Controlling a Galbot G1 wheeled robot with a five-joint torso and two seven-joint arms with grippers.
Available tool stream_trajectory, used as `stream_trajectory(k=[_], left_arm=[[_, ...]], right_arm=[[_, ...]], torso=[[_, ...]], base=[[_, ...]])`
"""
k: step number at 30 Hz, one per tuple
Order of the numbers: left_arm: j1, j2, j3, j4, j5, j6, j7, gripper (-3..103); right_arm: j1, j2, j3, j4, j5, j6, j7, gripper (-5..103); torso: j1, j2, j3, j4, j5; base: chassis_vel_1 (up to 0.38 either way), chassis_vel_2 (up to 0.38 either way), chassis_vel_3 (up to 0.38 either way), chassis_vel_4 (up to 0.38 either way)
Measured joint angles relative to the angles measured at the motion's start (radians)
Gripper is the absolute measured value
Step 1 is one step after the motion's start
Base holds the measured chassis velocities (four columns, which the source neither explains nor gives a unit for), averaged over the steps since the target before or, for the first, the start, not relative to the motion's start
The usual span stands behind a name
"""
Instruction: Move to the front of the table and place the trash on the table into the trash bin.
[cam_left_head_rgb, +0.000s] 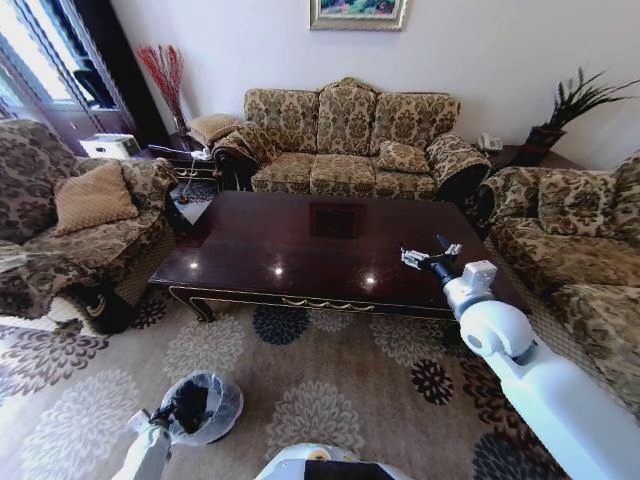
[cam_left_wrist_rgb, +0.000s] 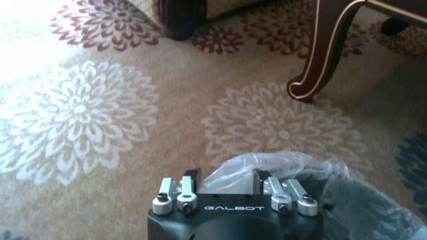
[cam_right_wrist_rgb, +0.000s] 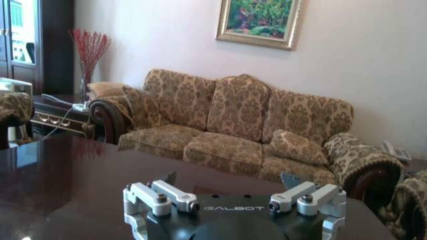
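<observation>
Reaching over the table (cam_left_head_rgb: 300, 250) at two o'clock, the right gripper (cam_left_head_rgb: 428, 257) is held wide open, empty; the left gripper (cam_left_wrist_rgb: 227, 175) is half open above the trash bin (cam_left_head_rgb: 205, 408) at seven o'clock.

**Obscured and Cut-Off Items**

My left gripper (cam_left_wrist_rgb: 227, 176) covers the near rim of the trash bin (cam_left_wrist_rgb: 373, 200), which the picture's edge also cuts. The table (cam_left_wrist_rgb: 333, 55) shows me one leg only. I cannot make out the bin's contents.

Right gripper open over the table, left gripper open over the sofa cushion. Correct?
Not quite. The left gripper is open over the trash bin on the carpet, not a sofa cushion; see the left wrist view. The right gripper is indeed open over the table.
</observation>
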Motion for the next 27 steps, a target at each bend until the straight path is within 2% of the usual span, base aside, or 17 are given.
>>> stream_trajectory(k=[1, 2, 4, 6, 7, 10, 12, 16, 18, 19, 20, 21, 22, 23, 24, 26, 27], left_arm=[[0.003, 0.003, -0.002, -0.002, 0.008, -0.008, 0.002, 55], [0.009, 0.008, -0.003, -0.004, 0.016, -0.018, 0.006, 65], [0.015, 0.012, -0.006, -0.008, 0.030, -0.027, 0.009, 65], [0.030, 0.018, -0.011, -0.023, 0.050, -0.042, 0.020, 76], [0.030, 0.018, -0.011, -0.023, 0.050, -0.042, 0.020, 76], [0.056, 0.028, -0.020, -0.058, 0.072, -0.052, 0.036, 93], [0.064, 0.030, -0.027, -0.072, 0.076, -0.058, 0.041, 93], [0.097, 0.035, -0.061, -0.155, 0.069, -0.068, 0.052, 100], [0.137, 0.038, -0.113, -0.304, 0.030, -0.051, 0.051, 100], [0.137, 0.038, -0.113, -0.304, 0.030, -0.051, 0.051, 100], [0.156, 0.038, -0.140, -0.395, 0.016, -0.028, 0.046, 100], [0.186, 0.036, -0.181, -0.537, 0.009, 0.011, 0.038, 100], [0.202, 0.034, -0.199, -0.609, 0.012, 0.028, 0.032, 100], [0.202, 0.034, -0.199, -0.609, 0.012, 0.028, 0.032, 100], [0.235, 0.026, -0.235, -0.778, 0.036, 0.063, 0.019, 100], [0.281, 0.011, -0.269, -1.028, 0.070, 0.102, -0.016, 100], [0.281, 0.011, -0.269, -1.028, 0.070, 0.102, -0.016, 100]], right_arm=[[0.000, 0.000, -0.002, 0.003, 0.000, 0.000, 0.000, 100], [0.000, 0.000, -0.003, 0.006, 0.001, 0.000, -0.001, 100], [0.000, 0.000, -0.003, 0.008, 0.002, -0.001, -0.001, 100], [0.003, -0.002, -0.003, 0.011, 0.005, -0.002, -0.001, 100], [0.003, -0.002, -0.003, 0.011, 0.005, -0.002, -0.001, 100], [0.006, -0.004, -0.003, 0.016, 0.009, -0.003, -0.001, 100], [0.006, -0.004, -0.003, 0.018, 0.010, -0.003, -0.001, 100], [0.006, -0.002, -0.004, 0.024, 0.012, -0.004, 0.002, 100], [0.005, 0.001, -0.004, 0.032, 0.016, -0.006, 0.010, 100], [0.005, 0.001, -0.004, 0.032, 0.016, -0.006, 0.010, 100], [0.005, 0.004, -0.004, 0.035, 0.018, -0.008, 0.014, 100], [0.001, 0.010, -0.004, 0.038, 0.019, -0.008, 0.018, 100], [-0.002, 0.014, -0.007, 0.040, 0.018, -0.008, 0.022, 100], [-0.002, 0.014, -0.007, 0.040, 0.018, -0.008, 0.022, 100], [-0.013, 0.023, -0.010, 0.044, 0.012, -0.003, 0.029, 100], [-0.050, 0.031, 0.004, 0.067, -0.004, 0.009, 0.037, 100], [-0.050, 0.031, 0.004, 0.067, -0.004, 0.009, 0.037, 100]], torso=[[0.000, 0.000, 0.000, 0.0000, -0.0001], [0.000, 0.000, 0.000, -0.0001, -0.0005], [0.000, 0.000, 0.000, 0.0000, -0.0005], [0.000, 0.000, 0.000, 0.0000, -0.0002], [0.000, 0.000, 0.000, 0.0000, -0.0002], [0.000, 0.000, 0.000, 0.0001, -0.0004], [0.000, 0.000, 0.000, 0.0000, -0.0005], [0.000, 0.000, 0.000, 0.0001, -0.0008], [0.000, 0.000, 0.000, 0.0003, -0.0006], [0.000, 0.000, 0.000, 0.0003, -0.0006], [0.000, 0.000, 0.000, 0.0003, -0.0008], [0.000, 0.000, 0.000, -0.0002, -0.0003], [0.000, 0.000, 0.000, -0.0002, 0.0004], [0.000, 0.000, 0.000, -0.0002, 0.0004], [0.000, 0.000, 0.000, 0.0001, 0.0005], [0.000, 0.000, 0.000, 0.0001, 0.0006], [0.000, 0.000, 0.000, 0.0001, 0.0006]], base=[[0.000, 0.000, 0.000, 0.000], [0.000, 0.000, 0.000, 0.000], [0.000, 0.000, 0.000, 0.000], [0.000, 0.000, 0.000, 0.000], [0.000, 0.000, 0.000, 0.000], [0.000, 0.000, 0.000, 0.000], [0.000, 0.000, 0.000, 0.000], [0.000, 0.000, 0.000, 0.000], [0.000, 0.000, 0.000, 0.000], [0.000, 0.000, 0.000, 0.000], [0.000, 0.000, 0.000, 0.000], [0.000, 0.000, 0.000, 0.000], [0.000, 0.000, 0.000, 0.000], [0.000, 0.000, 0.000, 0.000], [0.000, 0.000, 0.000, 0.000], [0.000, 0.000, 0.000, 0.000], [0.000, 0.000, 0.000, 0.000]])
